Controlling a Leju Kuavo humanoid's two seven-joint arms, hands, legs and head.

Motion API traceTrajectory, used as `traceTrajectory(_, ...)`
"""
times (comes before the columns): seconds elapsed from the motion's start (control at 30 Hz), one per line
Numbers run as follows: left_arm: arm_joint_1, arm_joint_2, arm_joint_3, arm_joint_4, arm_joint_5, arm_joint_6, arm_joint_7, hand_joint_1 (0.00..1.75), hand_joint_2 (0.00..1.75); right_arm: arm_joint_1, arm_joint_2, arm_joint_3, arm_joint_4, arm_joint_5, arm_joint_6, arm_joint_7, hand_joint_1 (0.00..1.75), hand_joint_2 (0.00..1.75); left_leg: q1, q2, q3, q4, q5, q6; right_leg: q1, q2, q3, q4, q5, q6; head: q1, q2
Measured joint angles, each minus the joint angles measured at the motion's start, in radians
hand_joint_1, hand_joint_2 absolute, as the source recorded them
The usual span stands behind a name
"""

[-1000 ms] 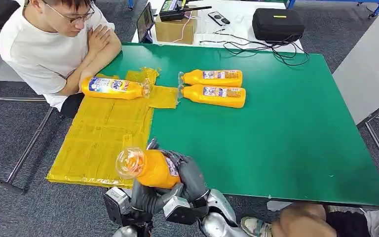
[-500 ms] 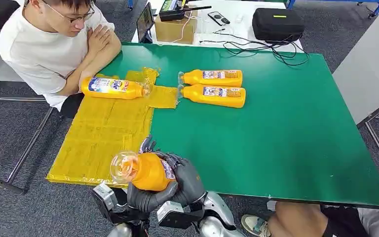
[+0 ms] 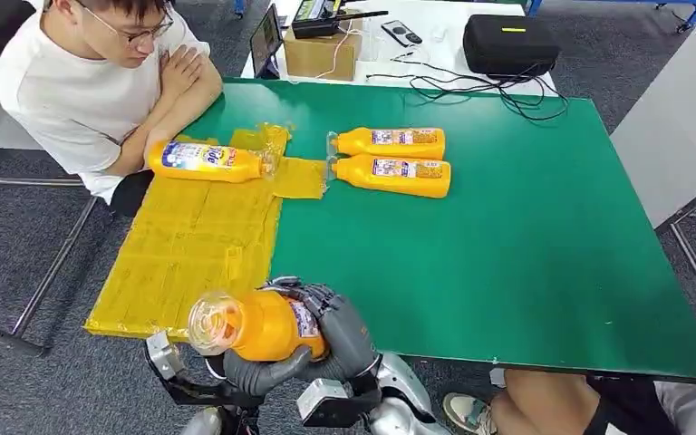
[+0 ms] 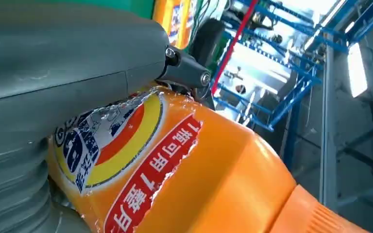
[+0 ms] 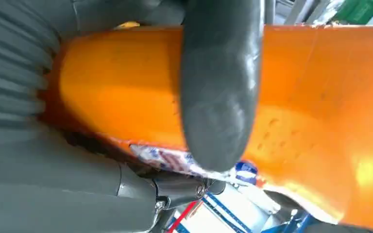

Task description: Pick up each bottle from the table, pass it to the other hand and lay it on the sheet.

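While both robot hands clasp it, the held bottle (image 3: 258, 324) lies on its side in the air at the near edge of the bench (image 3: 526, 272), off the surface, with its clear cap end pointing toward the robot's left. Its body is orange with a printed label. The right robot hand (image 3: 344, 331) wraps over the top and base end of the bottle, dark fingers (image 3: 304, 292) curled across the label. The left robot hand (image 3: 263, 370) cups the bottle from below, a grey finger running under its body. The left wrist view shows the bottle (image 4: 184, 174) pressed against the grey cover of the left robot hand (image 4: 53, 82); the right wrist view shows a thick grey thumb (image 5: 218, 87) laid across the orange body (image 5: 320, 111).

Just beyond and to the left of the bottle lies the yellow sheet (image 3: 190, 254), spread flat over the left part of the bench and overhanging its edge. One bottle (image 3: 207, 161) lies on its side at the sheet's far end. Two more bottles (image 3: 390, 142) (image 3: 394, 175) lie side by side, touching, on the green surface just right of the sheet.

A person (image 3: 91, 82) sits at the far left corner, arms folded on the bench. A black case (image 3: 510, 43) and cables (image 3: 498, 89) sit on a white table (image 3: 435, 27) behind.
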Motion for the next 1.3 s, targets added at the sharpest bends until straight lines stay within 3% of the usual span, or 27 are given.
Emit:
traceTrajectory(0.37,-0.021,-0.001,-0.010,0.001,0.010,-0.031,0.036,1.75,1.75,0.038,-0.018,0.000,-0.062,-0.027,-0.080,-0.071,0.00,0.00,0.000,-0.001,0.000,0.000,0.000,0.000,0.000,0.000,0.001,0.000,0.000,0.000,0.001,0.000)
traceTrajectory(0.73,-0.074,-0.035,-0.027,0.017,-0.386,0.427,0.013,1.75,1.75,0.039,-0.071,0.089,-0.107,0.029,-0.225,-0.063,0.00,0.00,0.000,-0.001,0.000,0.000,0.000,0.000,0.000,0.000,0.001,0.000,0.000,0.000,0.001,0.000)
traceTrajectory(1.2,-0.138,-0.047,-0.003,0.080,-0.446,0.460,0.025,1.75,1.75,0.027,-0.096,0.108,-0.130,-0.051,-0.256,-0.054,0.00,0.00,0.000,-0.001,-0.001,0.000,0.000,0.000,0.000,0.000,0.001,0.000,0.000,0.000,0.001,0.000)
traceTrajectory(1.3,-0.177,-0.050,0.023,0.132,-0.521,0.566,0.031,1.75,1.75,0.020,-0.101,0.152,-0.150,-0.055,-0.290,-0.085,0.00,0.00,0.000,0.000,0.000,0.000,0.000,0.000,0.001,0.000,0.001,0.000,0.001,0.000,0.000,0.000)
